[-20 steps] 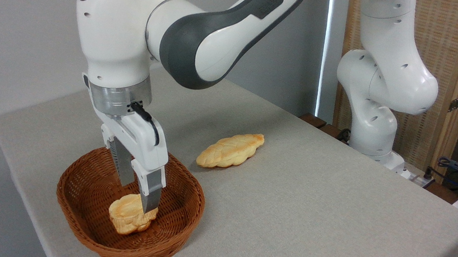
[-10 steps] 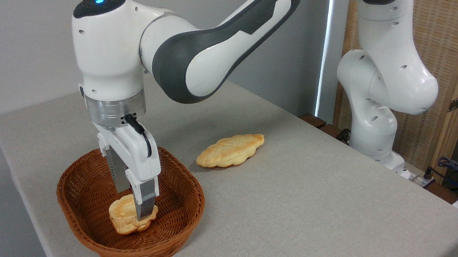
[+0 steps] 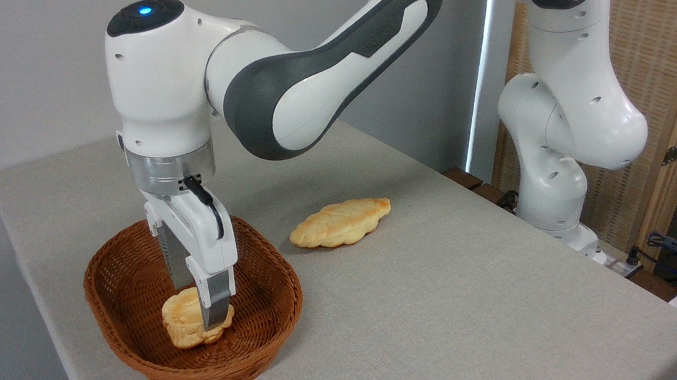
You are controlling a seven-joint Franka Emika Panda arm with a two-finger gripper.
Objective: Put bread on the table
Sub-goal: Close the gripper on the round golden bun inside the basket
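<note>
Two pieces of bread on show, and we only care about one of them, so let's go big to small. Biggest thing is the table [image 3: 456,325], a grey fabric-looking top with loads of bare space to the right. Next is the arm [image 3: 299,81], reaching in from the back right and pointing straight down into the wicker basket [image 3: 115,311] near the front-left corner. Then the flat braided loaf [image 3: 340,222], lying on the cloth close beside the basket and not our target. Then the gripper [image 3: 198,301], and smallest of all the bread [image 3: 189,324], the lumpy golden bun sitting down in the basket bottom. We'd say the fingers are still open around the bun, one on each side of its top, though the far finger is partly hidden. What worries us: the bun is lumpy and layered, and the fingers seem set to hold only its upper part, so it could tip or slip out as it comes up. A slip would drop it back in the basket. The near rim could also catch it if the arm swings sideways before clearing the rim, dragging the light basket along.
</note>
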